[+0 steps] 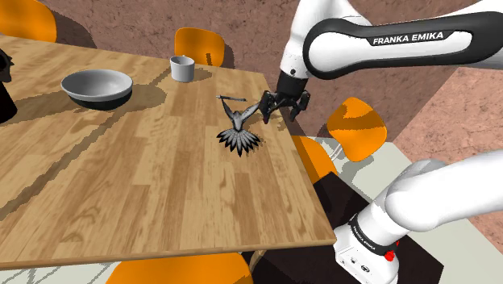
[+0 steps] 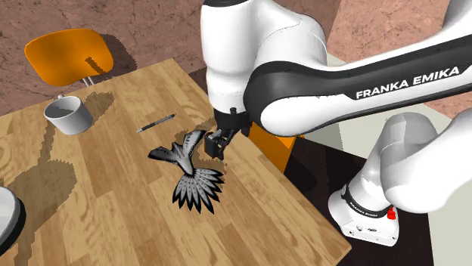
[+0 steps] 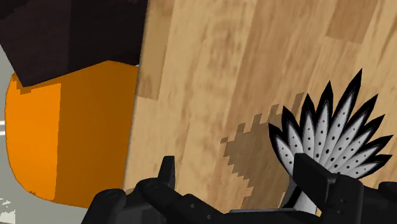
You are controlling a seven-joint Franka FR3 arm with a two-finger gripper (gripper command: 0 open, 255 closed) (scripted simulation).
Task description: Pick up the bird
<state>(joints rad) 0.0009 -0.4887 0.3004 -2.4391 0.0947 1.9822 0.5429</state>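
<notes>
the bird (image 1: pixel 240 129) is grey and black, wings spread, its tail fanned out in pale, dotted feathers with black edges. it lies flat on the table (image 1: pixel 121 185), near the edge closest to my stand. my tool (image 1: pixel 282 107) hangs low just beside one wing, released, grasping nothing. an orange chair (image 1: pixel 359 125) stands just past that edge. a pen (image 1: pixel 230 98), mug (image 1: pixel 182 68) and bowl (image 1: pixel 97 87) sit farther in. the table is pale wood, the floor (image 1: pixel 266 32) pale grey.
</notes>
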